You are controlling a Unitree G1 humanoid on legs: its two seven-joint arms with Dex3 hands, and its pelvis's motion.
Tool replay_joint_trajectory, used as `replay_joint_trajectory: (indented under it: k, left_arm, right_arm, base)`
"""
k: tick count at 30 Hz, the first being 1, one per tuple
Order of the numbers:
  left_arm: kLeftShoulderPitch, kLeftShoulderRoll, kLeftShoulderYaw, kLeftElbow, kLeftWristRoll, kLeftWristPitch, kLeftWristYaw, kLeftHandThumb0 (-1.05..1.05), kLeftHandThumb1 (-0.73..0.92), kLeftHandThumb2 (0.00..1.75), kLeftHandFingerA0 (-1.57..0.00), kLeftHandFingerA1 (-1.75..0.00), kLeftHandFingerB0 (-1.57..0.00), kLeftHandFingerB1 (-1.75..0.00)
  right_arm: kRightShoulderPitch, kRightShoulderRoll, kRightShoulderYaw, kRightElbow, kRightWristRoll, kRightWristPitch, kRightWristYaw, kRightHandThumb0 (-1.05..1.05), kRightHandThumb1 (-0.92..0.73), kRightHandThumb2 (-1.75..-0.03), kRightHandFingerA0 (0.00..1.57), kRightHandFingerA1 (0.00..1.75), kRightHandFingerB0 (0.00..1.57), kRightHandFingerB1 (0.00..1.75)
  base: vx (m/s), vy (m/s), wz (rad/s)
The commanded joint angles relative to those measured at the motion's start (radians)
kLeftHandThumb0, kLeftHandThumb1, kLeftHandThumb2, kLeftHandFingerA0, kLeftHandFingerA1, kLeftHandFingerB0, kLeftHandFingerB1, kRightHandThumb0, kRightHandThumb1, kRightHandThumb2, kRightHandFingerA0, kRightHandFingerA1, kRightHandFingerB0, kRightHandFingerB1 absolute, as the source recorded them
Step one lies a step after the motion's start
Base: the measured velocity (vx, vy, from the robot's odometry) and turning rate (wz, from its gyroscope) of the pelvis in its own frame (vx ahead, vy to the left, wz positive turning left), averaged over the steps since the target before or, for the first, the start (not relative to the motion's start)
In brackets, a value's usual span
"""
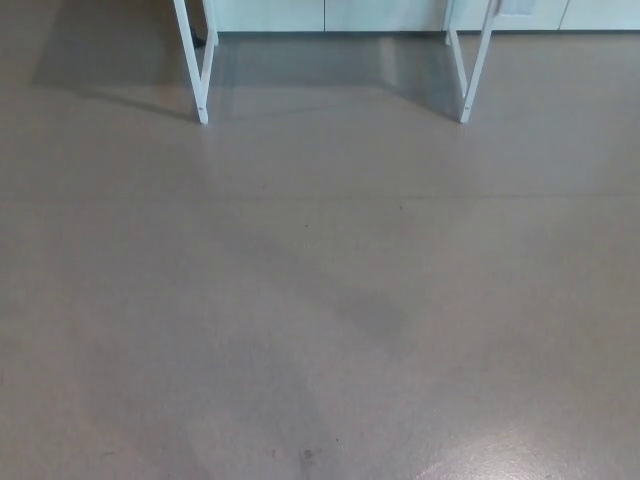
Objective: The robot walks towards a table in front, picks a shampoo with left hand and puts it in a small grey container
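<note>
Only the white legs of a table show at the top of the head view, a left leg frame (199, 70) and a right leg frame (470, 70). The tabletop is cut off above the picture. No shampoo bottle and no grey container can be seen. Neither of my hands shows.
Grey floor (320, 300) fills nearly the whole view, with faint shadows under the table. A pale wall or cabinet base (330, 14) runs along the top edge behind the table legs.
</note>
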Motion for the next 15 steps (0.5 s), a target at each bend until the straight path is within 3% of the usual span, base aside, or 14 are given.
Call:
replay_joint_trajectory:
  k: [1,7,8,11,15]
  left_arm:
    - [0.004,0.025,-0.010,0.030,-0.033,-0.107,-0.025,0.03,0.72,0.60,-0.42,-0.41,-0.38,-0.34]
    - [0.020,0.025,-0.054,0.049,-0.025,-0.142,-0.005,0.02,0.68,0.59,-0.45,-0.44,-0.39,-0.35]
    - [0.029,0.020,-0.086,0.045,0.012,-0.186,0.064,0.00,0.59,0.56,-0.55,-0.43,-0.44,-0.35]
    - [0.025,0.020,-0.096,0.044,-0.004,-0.211,0.066,0.06,0.58,0.56,-0.54,-0.42,-0.41,-0.35]
    - [0.003,0.023,-0.108,0.045,-0.015,-0.222,0.063,0.07,0.60,0.57,-0.49,-0.42,-0.41,-0.34]
  right_arm:
    - [-0.009,-0.028,-0.032,0.050,0.071,-0.064,0.039,-0.08,-0.58,-0.56,0.71,0.52,0.47,0.39]
    - [0.006,-0.030,-0.012,0.060,0.066,-0.093,0.039,-0.10,-0.57,-0.56,0.71,0.52,0.50,0.40]
    - [0.007,-0.031,-0.008,0.063,0.064,-0.099,0.040,-0.09,-0.58,-0.56,0.72,0.53,0.49,0.40]
    - [-0.017,-0.032,0.002,0.070,0.063,-0.092,0.018,-0.13,-0.60,-0.57,0.76,0.53,0.48,0.38]
    - [-0.032,-0.031,-0.005,0.065,0.086,-0.091,0.034,-0.10,-0.56,-0.56,0.64,0.49,0.47,0.39]
  base:
    - [0.00,0.000,0.00]
    - [0.02,-0.003,0.01]
    - [-0.06,-0.034,0.31]
    - [-0.02,-0.003,-0.03]
    - [0.06,0.090,-0.07]
